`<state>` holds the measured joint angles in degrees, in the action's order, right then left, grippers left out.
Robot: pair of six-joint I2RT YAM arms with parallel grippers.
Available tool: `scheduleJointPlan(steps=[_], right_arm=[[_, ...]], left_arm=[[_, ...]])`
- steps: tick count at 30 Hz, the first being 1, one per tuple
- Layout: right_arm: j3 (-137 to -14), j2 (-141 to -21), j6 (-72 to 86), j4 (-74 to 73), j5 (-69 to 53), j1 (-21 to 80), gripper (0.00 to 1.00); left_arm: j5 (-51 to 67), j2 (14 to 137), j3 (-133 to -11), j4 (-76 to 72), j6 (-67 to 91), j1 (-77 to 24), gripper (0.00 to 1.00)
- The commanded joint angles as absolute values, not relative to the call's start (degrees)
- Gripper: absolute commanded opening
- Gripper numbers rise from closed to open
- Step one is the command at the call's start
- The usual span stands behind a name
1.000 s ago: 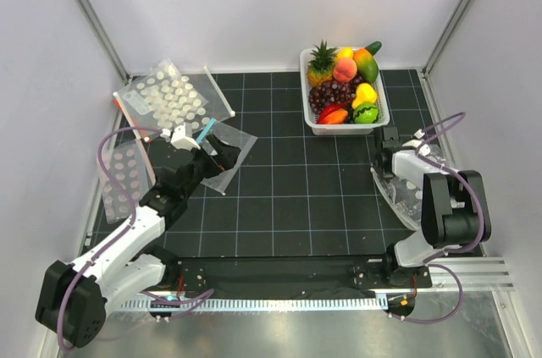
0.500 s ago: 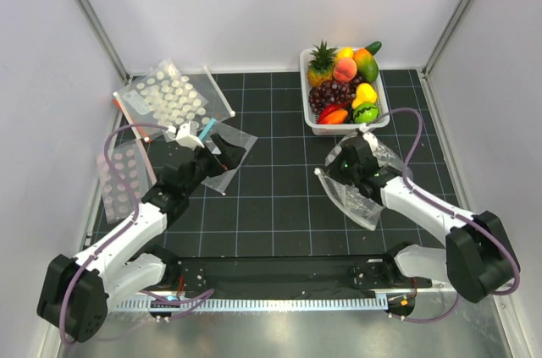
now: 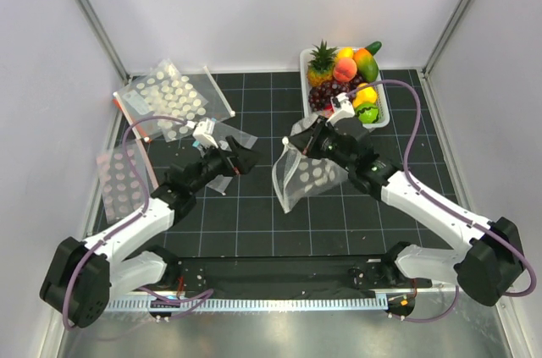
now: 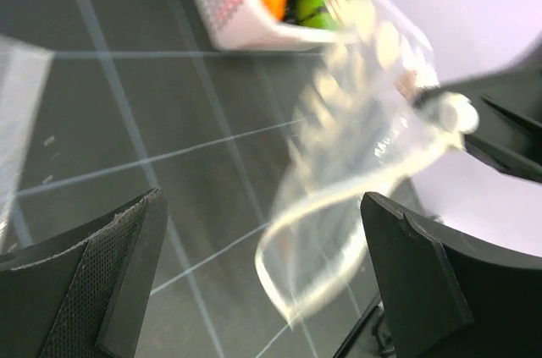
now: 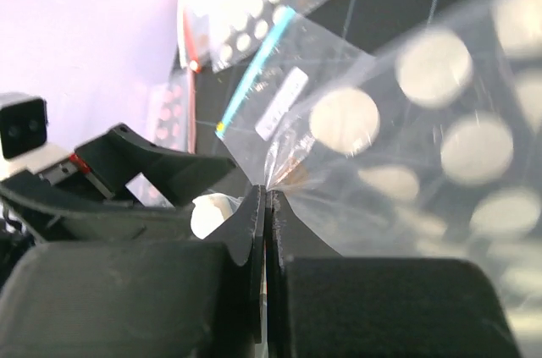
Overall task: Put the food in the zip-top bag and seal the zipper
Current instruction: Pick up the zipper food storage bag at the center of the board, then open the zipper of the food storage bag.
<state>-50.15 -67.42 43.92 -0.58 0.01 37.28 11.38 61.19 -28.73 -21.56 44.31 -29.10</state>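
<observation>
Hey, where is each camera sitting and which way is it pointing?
Top external: above and behind, looking down at the table; left gripper, right gripper and arms show.
Left wrist: on the left arm, facing right toward the bag and basket; its open fingers show.
Right wrist: on the right arm, facing left; its fingers pinch the bag.
Shared: both wrist views show the bag.
</observation>
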Motion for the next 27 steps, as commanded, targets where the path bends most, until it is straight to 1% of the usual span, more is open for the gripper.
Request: scheduleJointPlan(steps=[1,3,6,7,11,16,20,22,23,27], right_arm=[[-49.7,-64.8,46.7,9.8,3.8,37.2,0.01],[-49.3,-64.9,49.2,12.4,4.7,37.2,0.01],[-53.8,-66.7,51.2,9.9,2.8,37.2,0.01],[-54.9,-67.1,52.9,7.1,2.9,37.2,0.01],[-55.8,-67.1,58.5,6.7,4.0,37.3,0.01],[-58.1,-68.7,61.4,3.4,1.4,37.3,0.01],[-57.8,-69.1,63.2,4.0,-1.8,37.5,0.01],[-57.7,-69.2,63.6,4.3,-2.6,37.9,0.01],[-57.6,-69.3,63.7,4.3,-2.8,38.2,0.01],[-57.4,-70.0,63.6,3.6,-4.2,39.6,0.01]], left_arm=[[17.2,58.6,-26.6,-33.8,43.3,-29.6,1.00],[18.2,57.7,-25.3,-37.6,43.6,-29.9,1.00],[19.2,57.0,-24.5,-39.8,42.9,-30.2,1.00],[19.3,57.0,-24.5,-39.7,42.6,-30.7,1.00],[19.5,57.1,-25.0,-39.7,41.0,-31.5,1.00],[18.5,58.3,-25.6,-38.8,39.7,-31.9,0.97],[17.7,60.5,-27.2,-36.6,38.8,-31.9,0.92],[17.1,61.6,-27.9,-35.9,38.5,-32.0,0.83],[16.9,62.0,-28.3,-35.1,38.4,-32.0,0.77],[15.1,63.6,-29.9,-32.4,37.6,-32.0,0.73]])
